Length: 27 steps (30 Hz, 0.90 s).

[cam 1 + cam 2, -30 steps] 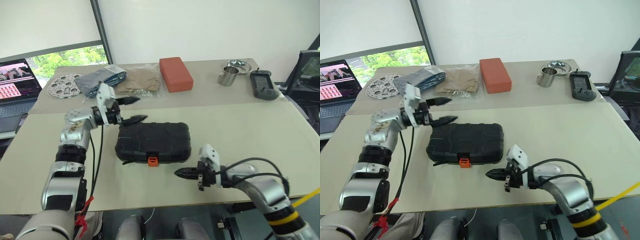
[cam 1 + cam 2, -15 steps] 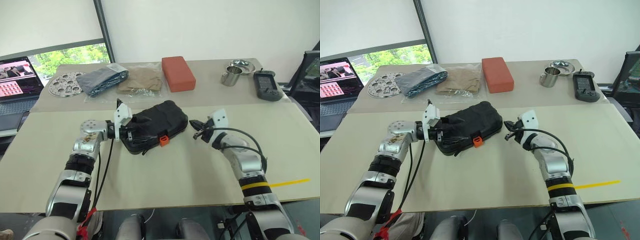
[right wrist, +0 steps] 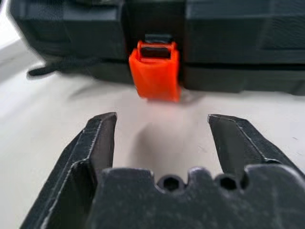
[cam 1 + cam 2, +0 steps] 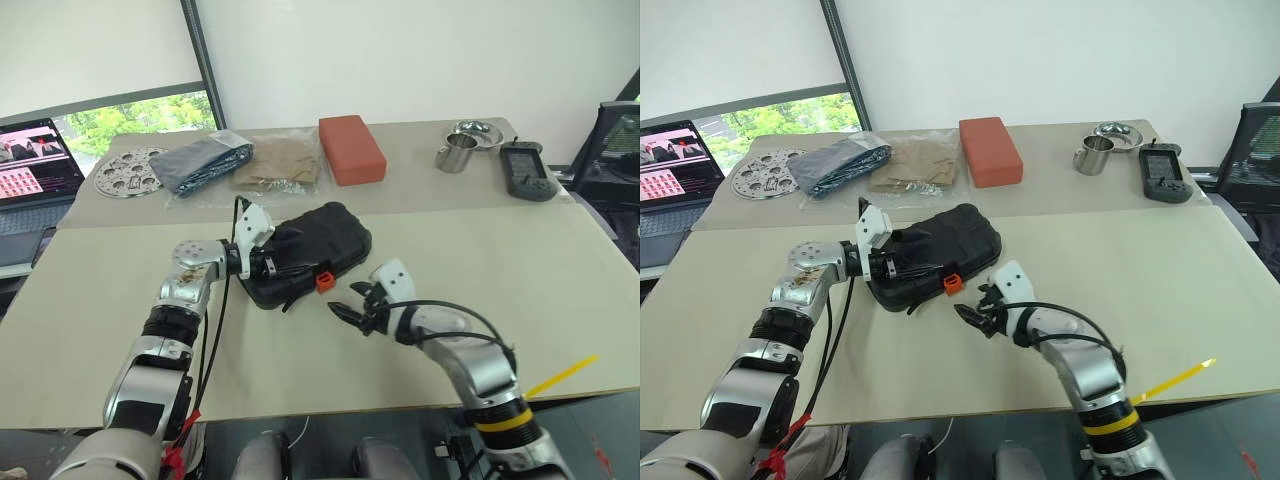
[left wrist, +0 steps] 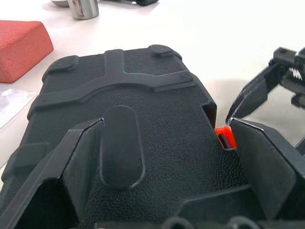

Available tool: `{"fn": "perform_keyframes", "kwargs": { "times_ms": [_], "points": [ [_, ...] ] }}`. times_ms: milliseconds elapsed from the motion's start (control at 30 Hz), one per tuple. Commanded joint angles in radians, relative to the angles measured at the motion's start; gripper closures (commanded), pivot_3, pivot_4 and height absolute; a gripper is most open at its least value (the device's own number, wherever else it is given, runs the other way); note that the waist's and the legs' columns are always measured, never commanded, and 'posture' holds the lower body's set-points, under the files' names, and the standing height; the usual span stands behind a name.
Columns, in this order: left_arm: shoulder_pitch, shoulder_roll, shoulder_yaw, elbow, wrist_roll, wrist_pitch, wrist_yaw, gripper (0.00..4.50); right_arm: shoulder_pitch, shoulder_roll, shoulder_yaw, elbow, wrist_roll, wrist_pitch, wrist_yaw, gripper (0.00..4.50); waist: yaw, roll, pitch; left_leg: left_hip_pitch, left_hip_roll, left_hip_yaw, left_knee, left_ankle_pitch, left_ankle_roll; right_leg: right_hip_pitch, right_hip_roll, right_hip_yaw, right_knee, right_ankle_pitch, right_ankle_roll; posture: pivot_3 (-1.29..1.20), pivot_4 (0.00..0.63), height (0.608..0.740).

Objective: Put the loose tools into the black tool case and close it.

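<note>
Bare table right of black tool case, orange latch unobstructed before open right tool

Black tool case, orange latch; red-orange block; steel cup; beige table.
</note>
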Motion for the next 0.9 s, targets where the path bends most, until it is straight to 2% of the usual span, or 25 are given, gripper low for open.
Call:
{"fn": "perform_keyframes", "kwargs": {
  "times_ms": [33,267,367,400,433,500,600,900],
  "points": [
    [0.019,-0.009,-0.016,0.075,0.037,-0.001,0.029,0.00,-0.032,0.033,0.006,-0.020,-0.026,0.006,-0.046,1.11,0.001,0.000,-0.001,0.000,0.000,0.000,0.000,0.000,0.000,0.000,0.000,0.000,0.000,0.000,0.000,0.00,0.150,0.740],
    [0.002,-0.033,0.019,0.095,0.019,0.009,0.067,0.00,-0.058,0.086,0.014,0.023,-0.071,-0.019,-0.100,1.11,0.001,-0.001,-0.004,0.000,0.000,0.000,0.000,0.000,0.000,0.000,0.000,0.000,0.000,0.000,0.000,0.00,0.150,0.740],
    [0.001,-0.038,0.032,0.103,0.015,0.012,0.077,0.00,-0.062,0.098,0.024,0.029,-0.077,-0.012,-0.101,1.77,0.001,-0.001,-0.004,0.000,-0.001,0.000,0.000,0.000,0.000,0.000,0.000,0.000,0.000,0.000,0.000,0.00,0.150,0.740],
    [0.000,-0.040,0.036,0.106,0.015,0.011,0.080,0.00,-0.063,0.101,0.025,0.033,-0.083,-0.013,-0.104,2.24,0.001,-0.001,-0.004,0.000,-0.001,0.000,0.000,0.000,0.000,0.000,0.000,0.000,0.000,0.000,0.000,0.00,0.150,0.740],
    [-0.001,-0.041,0.038,0.109,0.016,0.010,0.083,0.00,-0.064,0.102,0.025,0.036,-0.087,-0.014,-0.105,2.45,0.001,-0.001,-0.004,0.000,-0.001,0.000,0.000,0.000,0.000,0.000,0.000,0.000,0.000,0.000,0.000,0.00,0.150,0.740],
    [-0.004,-0.043,0.043,0.115,0.018,0.006,0.088,0.00,-0.069,0.112,0.023,0.042,-0.090,-0.021,-0.108,3.17,0.000,-0.001,-0.004,0.000,-0.001,0.000,0.000,0.000,0.000,0.000,0.000,0.000,0.000,0.000,0.000,0.00,0.150,0.740],
    [-0.009,-0.046,0.046,0.122,0.019,0.004,0.090,0.00,-0.076,0.113,0.025,0.037,-0.095,-0.021,-0.103,3.33,0.000,-0.001,-0.004,0.000,-0.001,0.000,0.000,0.000,0.000,0.000,0.000,0.000,0.001,0.000,0.000,0.00,0.150,0.740],
    [-0.026,-0.047,0.042,0.159,0.034,-0.023,0.089,0.00,-0.067,0.095,0.029,-0.033,-0.104,0.005,-0.099,3.33,-0.001,-0.001,-0.004,0.000,-0.001,-0.001,0.000,0.000,0.000,0.000,0.000,0.000,0.001,0.000,0.000,0.00,0.150,0.740]
  ]
}}
